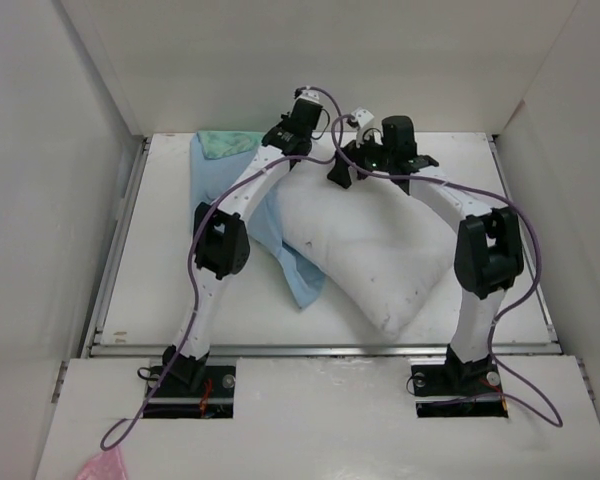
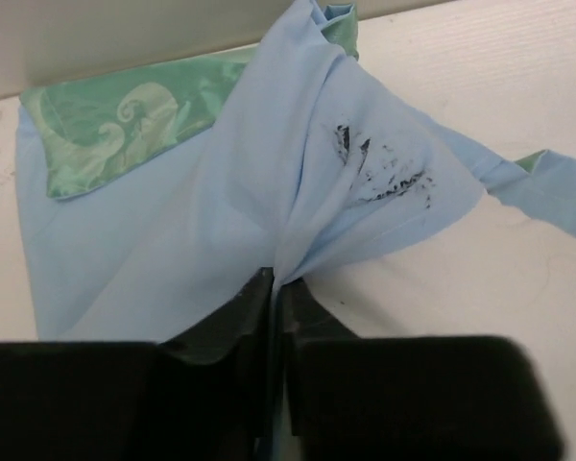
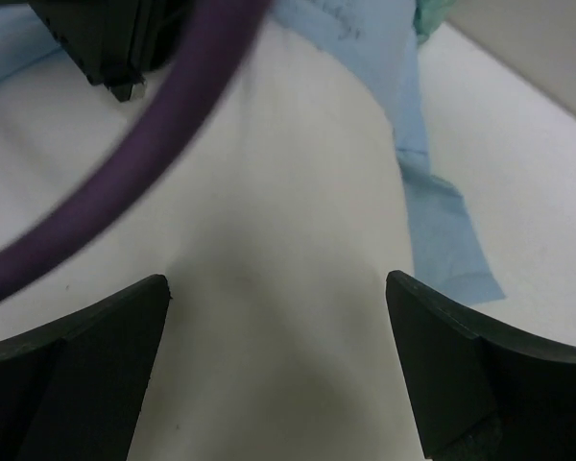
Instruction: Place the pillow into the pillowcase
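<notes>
The left gripper (image 2: 276, 283) pinches a fold of the pillowcase (image 2: 173, 240) tight, near the far edge of the table (image 1: 150, 290). The right gripper (image 3: 278, 288) hangs over the pillow (image 1: 380, 260) in the middle, fingers spread wide. Bare tabletop shows along the left edge.

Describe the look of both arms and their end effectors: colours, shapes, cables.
The left arm and right arm have white tubular links joined by chunky black joint housings, on black bases. A purple cable loops along each arm. The left end effector and right end effector each have two matte black, blocky fingers tapering to wedge-like tips. Small white markings are visible on the black wrist housings.
</notes>
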Controlling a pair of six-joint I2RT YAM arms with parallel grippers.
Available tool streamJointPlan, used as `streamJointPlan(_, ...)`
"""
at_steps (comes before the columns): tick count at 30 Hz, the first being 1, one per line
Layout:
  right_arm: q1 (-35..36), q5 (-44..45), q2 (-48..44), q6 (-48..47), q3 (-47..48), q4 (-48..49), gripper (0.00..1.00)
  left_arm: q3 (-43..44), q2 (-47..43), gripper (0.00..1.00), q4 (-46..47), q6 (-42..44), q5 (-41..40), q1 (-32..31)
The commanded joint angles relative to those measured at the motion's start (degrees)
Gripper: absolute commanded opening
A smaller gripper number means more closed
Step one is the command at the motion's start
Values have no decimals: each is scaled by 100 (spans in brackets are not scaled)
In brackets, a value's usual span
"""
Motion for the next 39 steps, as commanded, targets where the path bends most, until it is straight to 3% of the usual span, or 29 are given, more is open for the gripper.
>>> streamJointPlan(1,-40,-558,200,26,83,-137,100,34,241,0,159,176,-199,48)
streamJointPlan(3,-40,-831,401,26,82,-267,100,174,242,0,88,123,-270,49)
streamJointPlan(5,-40,-1207,464,26,135,-320,84,297,103,0,88,-17,-69,49)
streamJointPlan(6,-40,-1418,525,-26,135,-321,49,297,-20,0,210,-17,176,49)
streamJointPlan(8,-40,-1875,447,-26,82,-85,0,236,-414,0,395,-17,336,-3)
streamJointPlan(18,839,-2009,-2031,-53,-2017,2473,0,236,-1410,0,599,-70,627,-592)
streamJointPlan(21,953,-1572,-2085,541,-2281,3287,0,88,-1682,0,413,-70,836,-926)
streamJointPlan(23,953,-671,-2016,1043,-2587,3973,0,-115,-1972,0,169,-140,969,-1241)
streamJointPlan(24,953,-386,-1937,1298,-2711,4812,0,-281,-2103,0,167,-192,1065,-1356)
streamJointPlan(28,813,134,-1367,2729,-3011,6660,0,-1614,-2885,0,316,-517,2152,-1779)
streamJointPlan(31,594,925,-883,3425,-3011,7383,0,-2659,-3483,0,562,-913,2944,-2007)
streamJointPlan(35,198,1241,-452,5145,-3520,9296,0,-4039,-3889,0,896,-1404,3296,-2175)
streamJointPlan(39,127,2172,-398,5423,-3810,9532,0,-4851,-3941,0,1231,-1635,4568,-2367)
